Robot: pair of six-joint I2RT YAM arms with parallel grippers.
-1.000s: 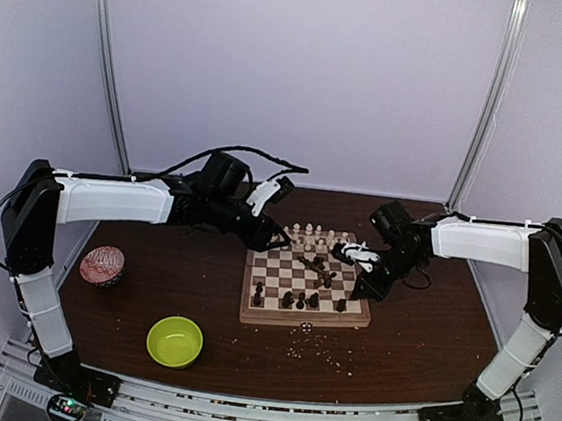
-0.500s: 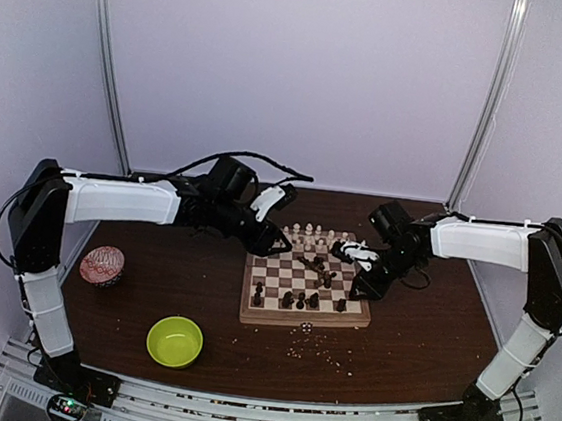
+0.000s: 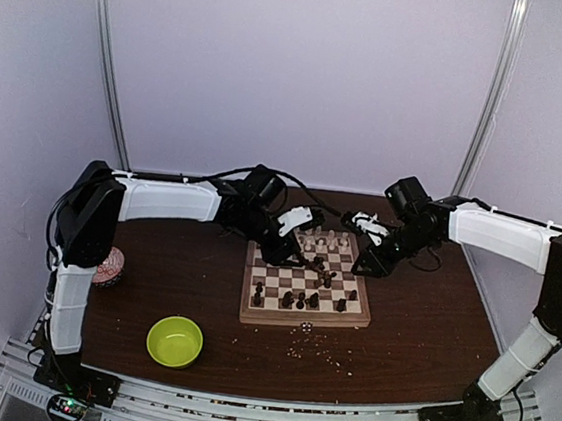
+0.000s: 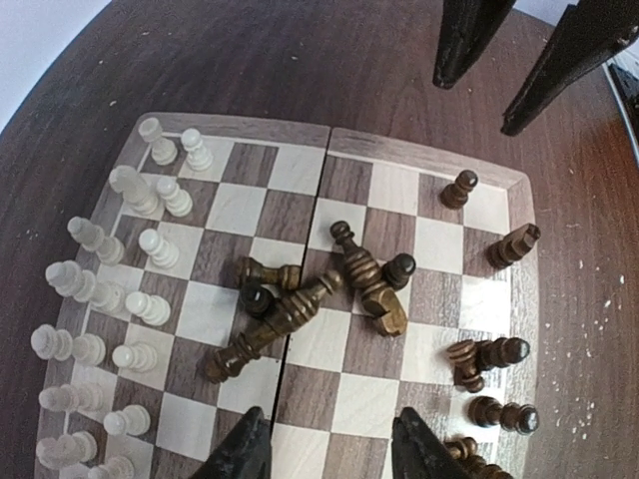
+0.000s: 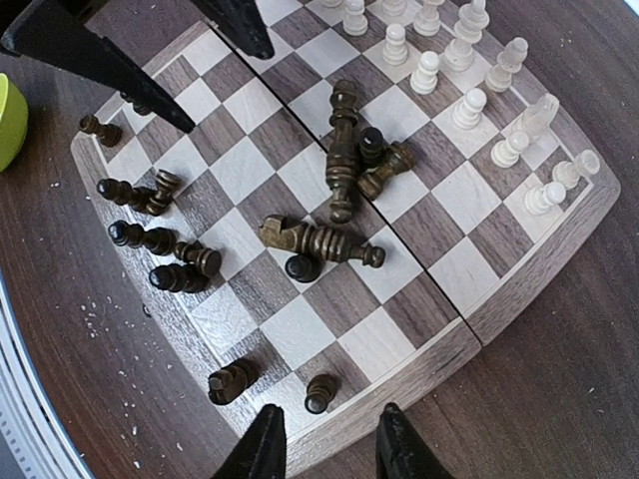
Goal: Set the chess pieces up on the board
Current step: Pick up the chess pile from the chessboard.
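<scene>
The chess pieces (image 3: pixel 315 270), small turned wooden figures, are all on the square wooden chessboard with dark-brown and cream checks (image 3: pixel 305 320), which sits mid-way across the dark-brown wooden worktop (image 3: pixel 419 331). The pale cream pieces (image 4: pixel 100 289) stand in two rows along its far edge. The dark brown pieces (image 5: pixel 339 190) are what clutters my view. A heap of them lies toppled and crossed over the centre squares, and more lie on their sides towards the near edge.

My left tool (image 4: pixel 329 454) hangs over the far left corner, released, with nothing between its fingers. My right tool (image 5: pixel 329 449) is by the far right corner, also parted and empty, and each tool's black fingers poke into the other's wrist view.

Pale crumbs (image 3: pixel 322 348) dot the worktop in front of the board. A lime-green round bowl (image 3: pixel 175 340) sits near left, and a patterned red-and-white bowl (image 3: pixel 109 267) is half hidden behind the left arm.
</scene>
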